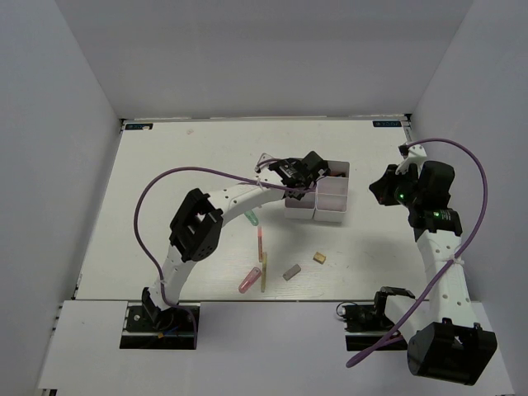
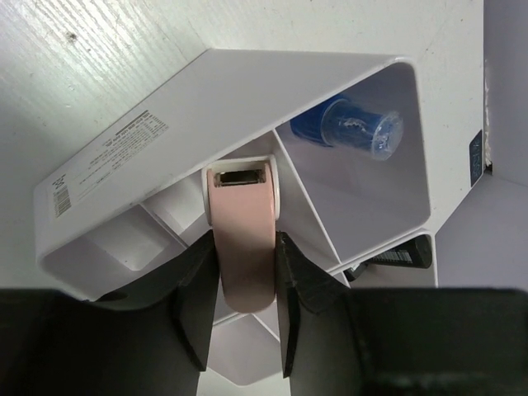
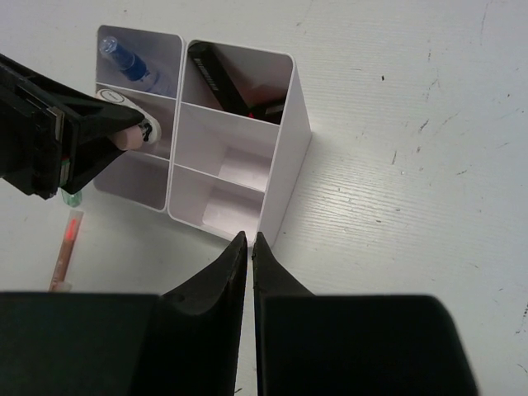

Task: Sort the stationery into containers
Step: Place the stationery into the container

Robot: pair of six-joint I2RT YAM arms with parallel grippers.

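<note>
The white containers (image 1: 332, 201) stand right of the table's middle. My left gripper (image 1: 302, 175) hangs over their left column, opening round a pale pink marker (image 2: 243, 247) that points down at a bin; the right wrist view shows its white end (image 3: 136, 132). A clear blue-capped tube (image 2: 355, 128) lies in the far left bin, a black-pink marker (image 3: 221, 81) in the far right bin. My right gripper (image 3: 249, 239) is shut and empty, above the table beside the containers (image 3: 285, 165). On the table lie a green marker (image 1: 251, 219), a pink stick (image 1: 259, 242), a yellow stick (image 1: 264, 274), another pink marker (image 1: 249, 281), a grey eraser (image 1: 291, 271) and a tan eraser (image 1: 318, 257).
The loose items lie in front of the containers, between the two arms. White walls stand round the table (image 1: 165, 181) on the left, back and right. The left arm's purple cable (image 1: 153, 190) loops over the left half.
</note>
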